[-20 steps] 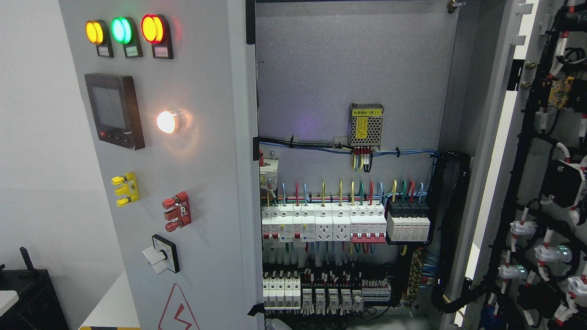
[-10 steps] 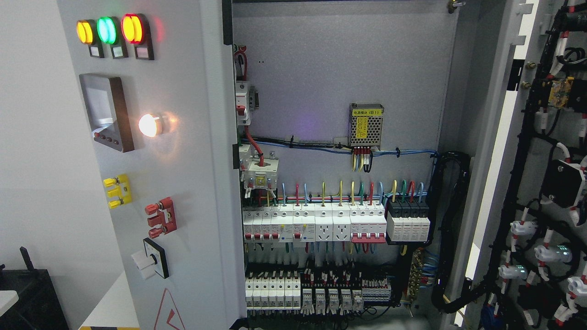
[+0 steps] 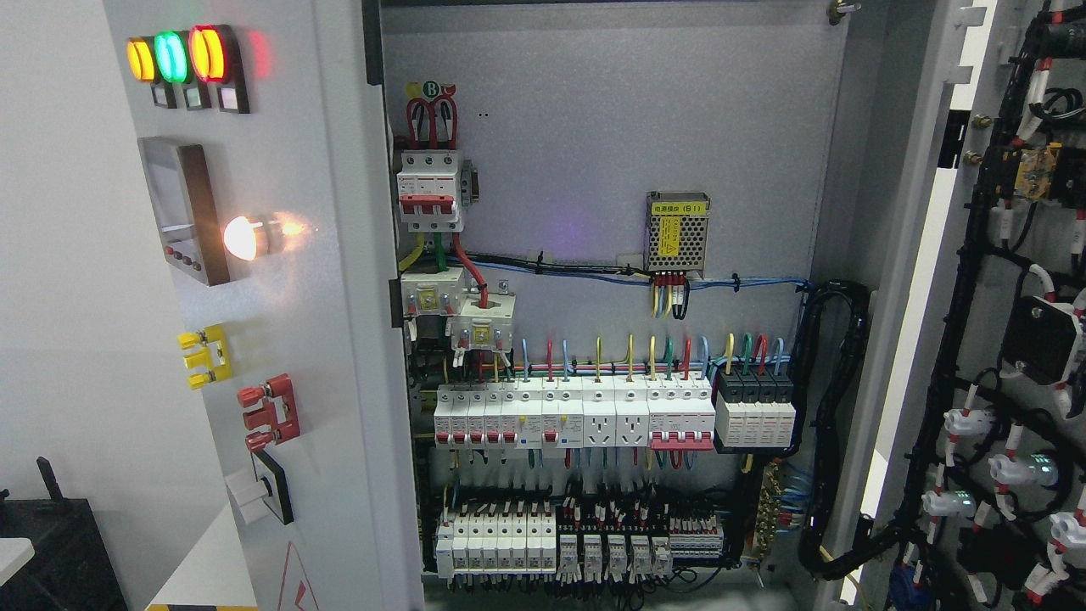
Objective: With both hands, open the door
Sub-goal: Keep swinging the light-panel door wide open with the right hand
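The left door point(image 3: 280, 339) of the electrical cabinet stood swung outward at the left of the head view, its face turned well aside; the right door point(image 3: 1010, 339) stood fully open at the far right, its inner side hung with black cable bundles and white connectors; neither robot hand nor arm appeared anywhere in the view, so whether the fingers were spread or curled could not be told.

On the left door's face sat three lit indicator lamps point(image 3: 174, 55), yellow, green and red, above a dark-framed display panel point(image 3: 182, 212); a glowing white lamp point(image 3: 242, 238) lay just beside that panel; below came a yellow terminal block point(image 3: 204, 356), a red terminal block point(image 3: 270, 414) and a rotary switch point(image 3: 261, 490).

Inside the cabinet a three-pole breaker point(image 3: 431, 188) with red loops of wire stood at the upper left of the grey backplate point(image 3: 594, 127); a perforated power supply point(image 3: 676, 233) with a yellow label hung near the middle; a row of white breakers and sockets point(image 3: 577, 413) ran beneath it, with smaller relays along the bottom.
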You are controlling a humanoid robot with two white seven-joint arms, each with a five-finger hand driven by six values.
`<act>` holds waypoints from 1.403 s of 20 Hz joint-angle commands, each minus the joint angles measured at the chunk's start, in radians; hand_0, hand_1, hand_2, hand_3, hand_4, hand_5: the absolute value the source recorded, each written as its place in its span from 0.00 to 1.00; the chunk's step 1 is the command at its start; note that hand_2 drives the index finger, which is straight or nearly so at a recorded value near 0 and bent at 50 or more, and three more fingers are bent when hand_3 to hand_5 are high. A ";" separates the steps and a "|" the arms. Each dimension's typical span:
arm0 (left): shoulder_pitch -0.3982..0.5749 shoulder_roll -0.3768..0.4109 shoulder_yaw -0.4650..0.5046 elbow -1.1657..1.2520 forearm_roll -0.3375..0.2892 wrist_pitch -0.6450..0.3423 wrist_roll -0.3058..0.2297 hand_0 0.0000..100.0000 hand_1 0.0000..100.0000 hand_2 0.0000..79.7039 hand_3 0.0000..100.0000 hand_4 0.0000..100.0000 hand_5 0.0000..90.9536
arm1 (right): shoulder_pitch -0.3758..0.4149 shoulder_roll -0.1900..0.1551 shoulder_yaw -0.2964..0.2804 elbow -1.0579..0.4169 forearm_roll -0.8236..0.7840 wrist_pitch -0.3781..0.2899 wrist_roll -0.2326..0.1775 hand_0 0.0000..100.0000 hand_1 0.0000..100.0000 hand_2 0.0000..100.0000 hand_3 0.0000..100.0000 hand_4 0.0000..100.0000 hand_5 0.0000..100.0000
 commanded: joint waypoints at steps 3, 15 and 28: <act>0.000 0.000 0.000 0.000 0.000 0.000 0.001 0.00 0.00 0.00 0.00 0.04 0.00 | 0.011 0.000 0.048 -0.016 0.008 -0.004 -0.014 0.00 0.00 0.00 0.00 0.00 0.00; 0.000 0.000 -0.001 0.000 0.000 0.000 0.001 0.00 0.00 0.00 0.00 0.04 0.00 | 0.011 0.000 0.098 -0.024 0.024 -0.008 -0.014 0.00 0.00 0.00 0.00 0.00 0.00; 0.000 0.000 0.000 0.000 0.000 0.000 -0.001 0.00 0.00 0.00 0.00 0.04 0.00 | 0.008 0.003 0.115 -0.027 0.039 -0.005 -0.014 0.00 0.00 0.00 0.00 0.00 0.00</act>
